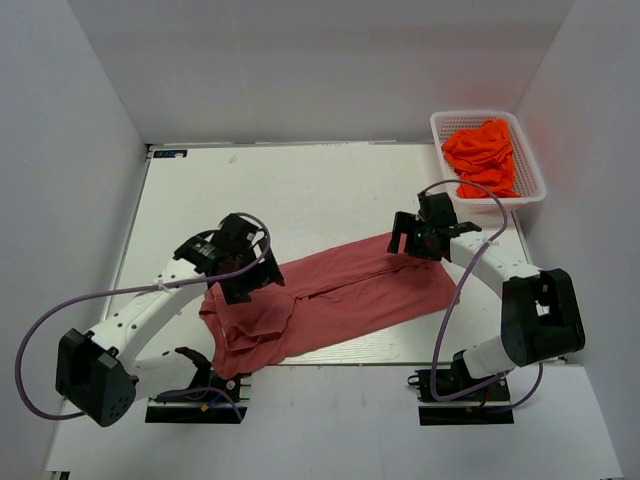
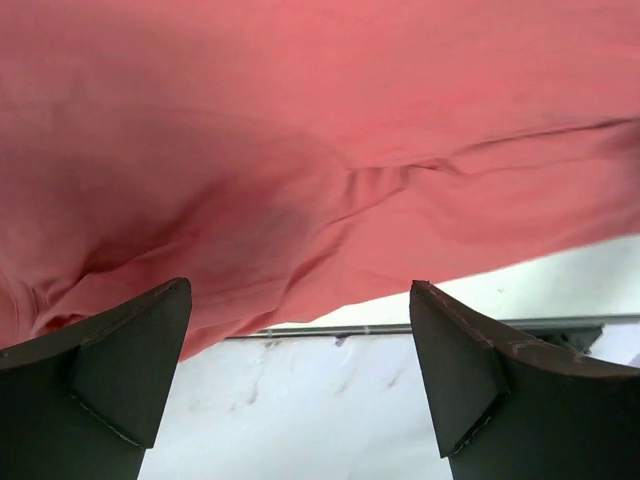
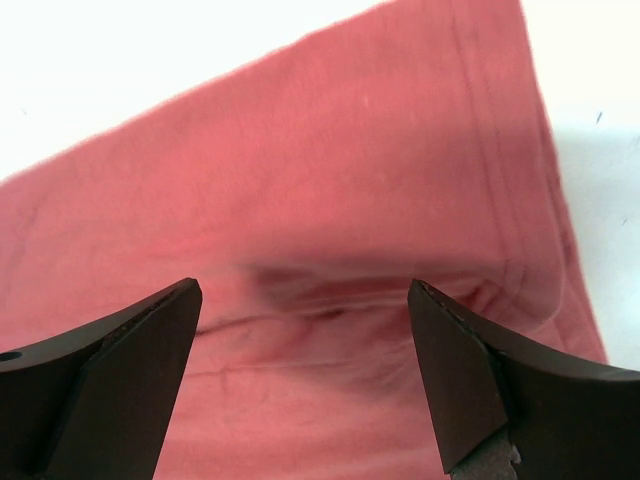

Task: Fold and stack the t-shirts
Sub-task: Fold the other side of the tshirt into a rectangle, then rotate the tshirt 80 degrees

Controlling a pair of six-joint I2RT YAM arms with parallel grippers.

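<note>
From the top camera, I see the rose-red t-shirt (image 1: 340,295) lying crumpled and partly folded in a long band across the near half of the table (image 1: 300,190). One end is bunched towards the left arm's base, and the other reaches the right arm. My left gripper (image 1: 243,283) sits over the shirt's left end, well above the cloth. My right gripper (image 1: 403,240) sits at the shirt's far right corner. Well beyond that corner, a white basket (image 1: 530,170) holds the orange t-shirts (image 1: 485,155) in a loose heap.

On the left wrist camera, the left gripper (image 2: 300,375) has its jaws spread wide with nothing between them. The shirt (image 2: 300,150) fills the upper part of the view, wrinkled, and its edge runs just ahead of the fingertips (image 2: 150,320). Bare table (image 2: 300,420) shows below that edge.

On the right wrist camera, the right gripper (image 3: 305,375) is also spread wide and holds nothing. The shirt (image 3: 330,180) lies directly beneath it, with a stitched hem running along the shirt's right side and a crease between the fingers (image 3: 150,340). White table (image 3: 120,70) shows past the shirt's far edge.
</note>
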